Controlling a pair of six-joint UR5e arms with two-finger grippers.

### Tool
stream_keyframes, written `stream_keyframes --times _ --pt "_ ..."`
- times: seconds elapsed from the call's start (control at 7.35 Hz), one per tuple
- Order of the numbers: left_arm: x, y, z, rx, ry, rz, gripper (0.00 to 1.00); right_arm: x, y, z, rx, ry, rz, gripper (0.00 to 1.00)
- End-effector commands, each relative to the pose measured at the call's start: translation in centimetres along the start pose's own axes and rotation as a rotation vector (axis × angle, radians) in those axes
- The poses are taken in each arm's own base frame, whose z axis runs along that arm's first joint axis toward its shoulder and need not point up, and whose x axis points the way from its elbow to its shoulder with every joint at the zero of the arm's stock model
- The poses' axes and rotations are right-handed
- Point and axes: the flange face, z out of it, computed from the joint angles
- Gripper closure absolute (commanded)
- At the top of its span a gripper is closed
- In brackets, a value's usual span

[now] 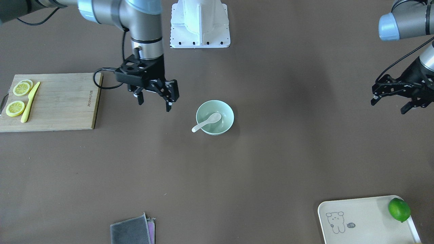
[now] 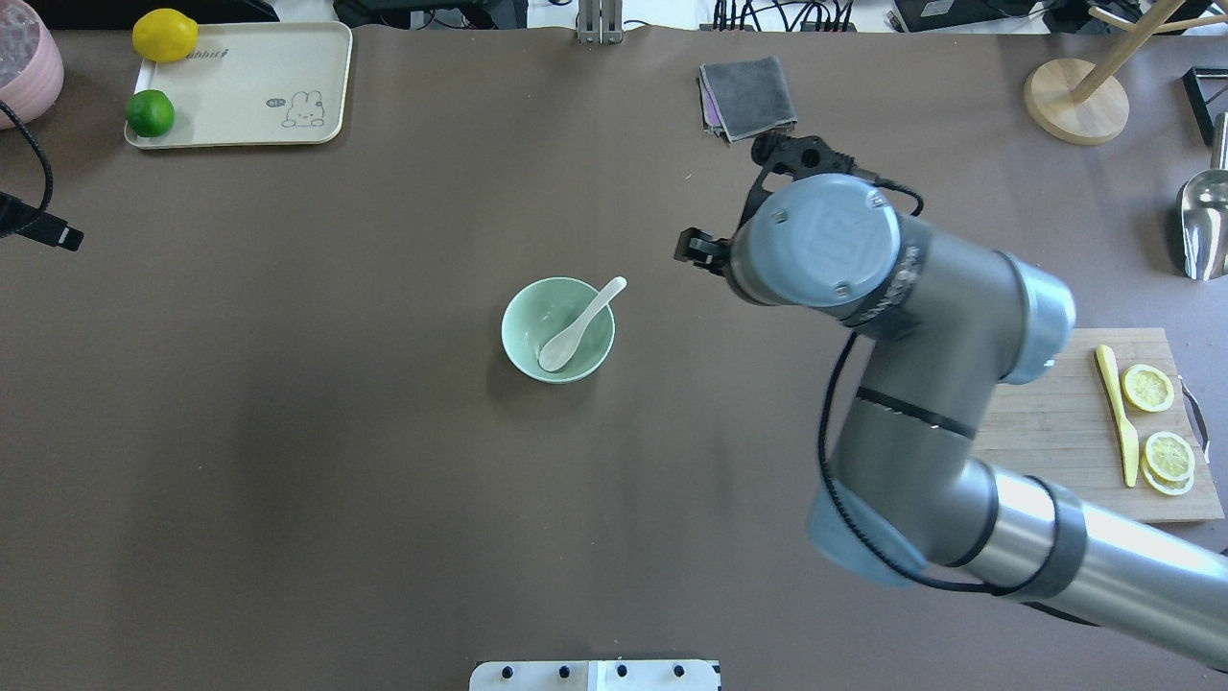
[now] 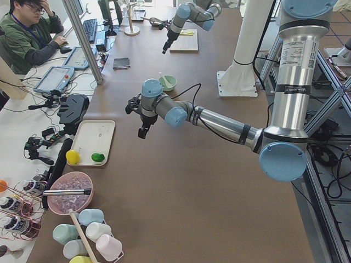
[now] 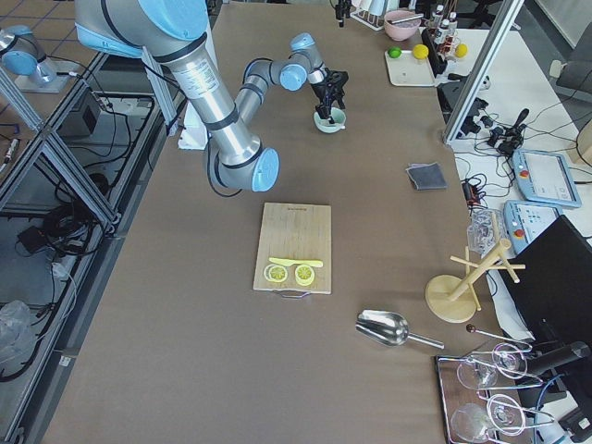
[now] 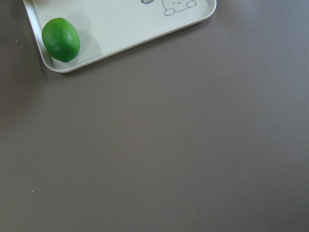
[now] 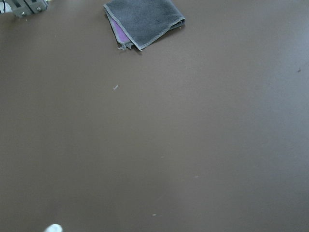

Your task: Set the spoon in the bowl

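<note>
Judged essentially done: spoon (image 1: 206,122) lying in bowl (image 1: 226,126), scoop down inside, handle propped over the rim. Right tool (image 1: 154,103) near the bowl, spread apart and empty. Left tool (image 1: 388,105) well away from the bowl, likewise spread, holding nothing. Probably only pulling back right.

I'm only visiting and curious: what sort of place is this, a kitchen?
Probably a robotics lab, not a kitchen. Robot arms reach over a long table, a man sits at a keyboard alongside, and the bowl and spoon look like practice props.
</note>
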Motion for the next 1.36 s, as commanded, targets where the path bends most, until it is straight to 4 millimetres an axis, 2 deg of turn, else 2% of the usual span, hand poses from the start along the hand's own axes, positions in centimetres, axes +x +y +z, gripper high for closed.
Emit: stream_keyframes --times 0.0,0.14,0.27,0.41,0.54,0.68,0.82,0.95,1.09,1.22 --pt "-1.6 -0.1 -1.4 0.010 0.012 -0.004 0.02 13.5 -7.1 -2.4 -0.156 0.000 -0.264 0.00" --pt "-4.4 0.1 -2.5 0.000 -0.020 0.031 0.02 20.9 -10.3 -3.0 -0.199 0.007 -0.419 0.00" --pt "-8.1 0.6 -4.6 -0.032 -0.061 0.059 0.02 28.7 -12.8 -4.0 -0.251 -0.016 -0.523 0.00" --pt "-11.4 1.2 -7.4 -0.059 -0.088 0.079 0.02 36.6 -13.7 -4.9 -0.296 -0.044 -0.563 0.00" --pt "-13.5 1.7 -9.3 -0.085 -0.093 0.081 0.02 44.0 -14.0 -5.9 -0.308 -0.052 -0.586 0.00" --pt "-14.3 2.6 -9.4 -0.128 -0.050 0.062 0.02 50.9 -15.3 -7.1 -0.291 -0.070 -0.593 0.00" --pt "-15.2 3.9 -8.8 -0.151 -0.038 0.029 0.02 56.8 -15.3 -6.8 -0.298 -0.107 -0.569 0.00" --pt "-17.3 7.2 -6.7 -0.201 -0.030 -0.031 0.02 61.4 -13.0 -5.7 -0.337 -0.092 -0.510 0.00" --pt "-20.1 9.4 -4.5 -0.236 -0.028 -0.078 0.02 62.7 -12.7 -6.0 -0.331 -0.082 -0.482 0.00" --pt "-21.6 10.7 -4.8 -0.208 -0.035 -0.094 0.02 64.9 -11.0 -4.8 -0.372 -0.077 -0.437 0.00"
